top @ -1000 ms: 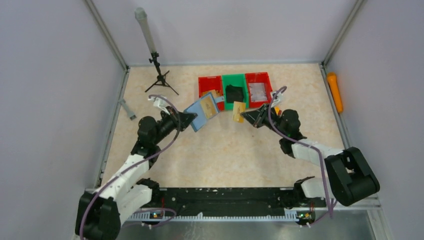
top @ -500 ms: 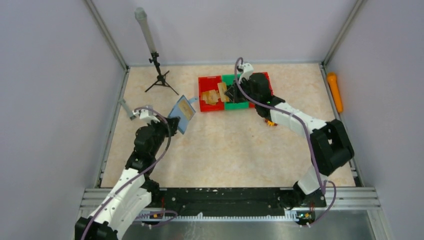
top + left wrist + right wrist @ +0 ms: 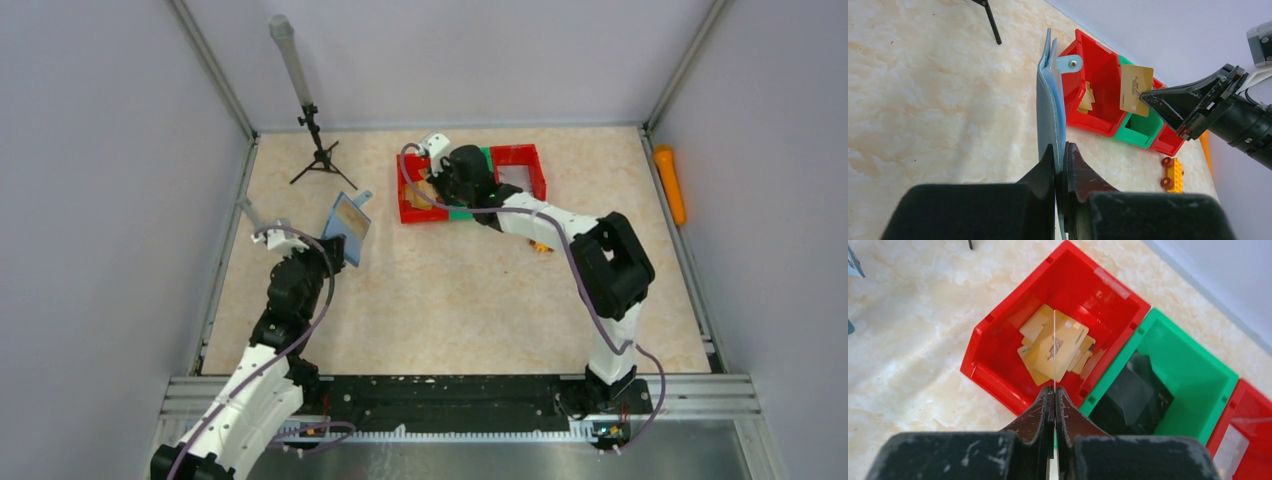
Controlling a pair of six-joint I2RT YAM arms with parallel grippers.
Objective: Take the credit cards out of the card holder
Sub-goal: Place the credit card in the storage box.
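My left gripper point(image 3: 333, 250) point(image 3: 1061, 150) is shut on the slate-teal card holder point(image 3: 347, 219) point(image 3: 1049, 107) and holds it up open at the left of the table, a tan card showing in it and its snap tab point(image 3: 1069, 63) sticking out. My right gripper point(image 3: 432, 187) point(image 3: 1054, 391) is shut on a tan credit card point(image 3: 1135, 90), seen edge-on point(image 3: 1054, 347) in the right wrist view, above the left red bin point(image 3: 412, 205) point(image 3: 1013, 340). Several tan cards point(image 3: 1055, 347) lie in that bin.
A green bin point(image 3: 1193, 380) holding a black lump-shaped object point(image 3: 1135, 400) and a second red bin point(image 3: 520, 165) stand to the right. A yellow toy brick point(image 3: 1174, 174) lies near the bins. A black tripod point(image 3: 318, 150) stands at the back left, an orange cylinder point(image 3: 670, 183) at the right wall.
My right gripper has carried the tan card from the middle of the table back over the left red bin. My left gripper has pulled the card holder leftward and nearer.
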